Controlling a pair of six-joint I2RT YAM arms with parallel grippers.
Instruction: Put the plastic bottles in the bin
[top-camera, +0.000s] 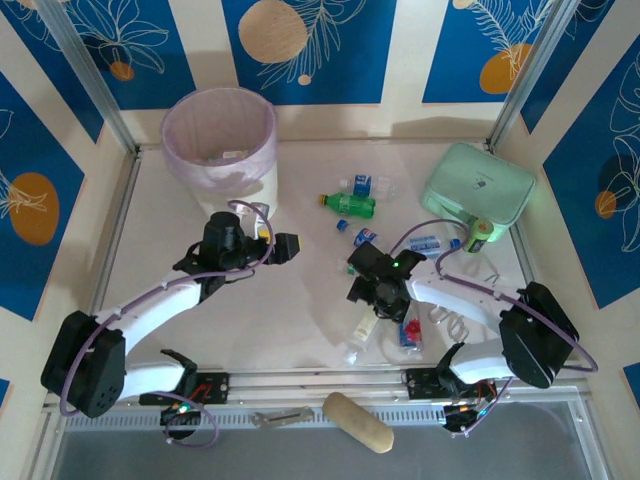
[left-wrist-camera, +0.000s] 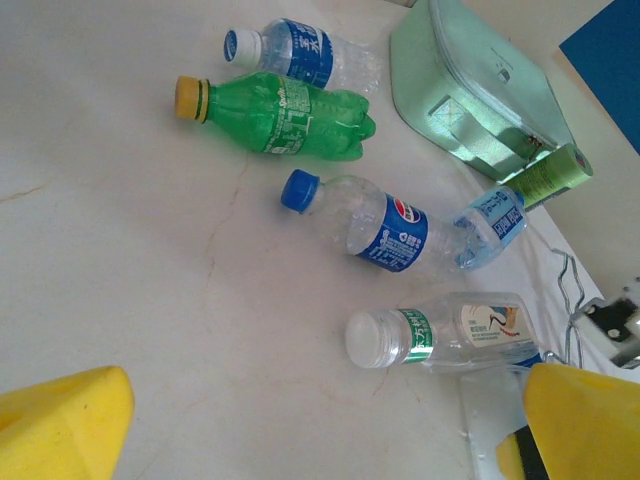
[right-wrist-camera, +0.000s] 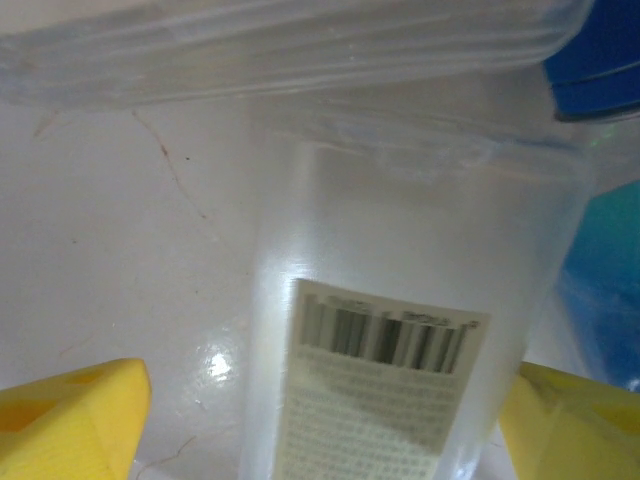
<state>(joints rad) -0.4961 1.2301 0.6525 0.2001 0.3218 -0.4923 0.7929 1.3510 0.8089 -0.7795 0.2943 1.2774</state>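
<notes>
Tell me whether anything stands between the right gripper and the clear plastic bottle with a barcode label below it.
Nothing visible does. The clear plastic bottle with a barcode label lies directly between the yellow fingers of the open right gripper, with bare white table on its left.

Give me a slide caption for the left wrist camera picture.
Open left gripper facing scattered plastic bottles lying on the white table, mint-green pouch behind them.

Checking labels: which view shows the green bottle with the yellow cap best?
Left wrist: the green bottle lies whole and close, cap and label clear. Top external shows the bottle small, right of the bin.
</notes>
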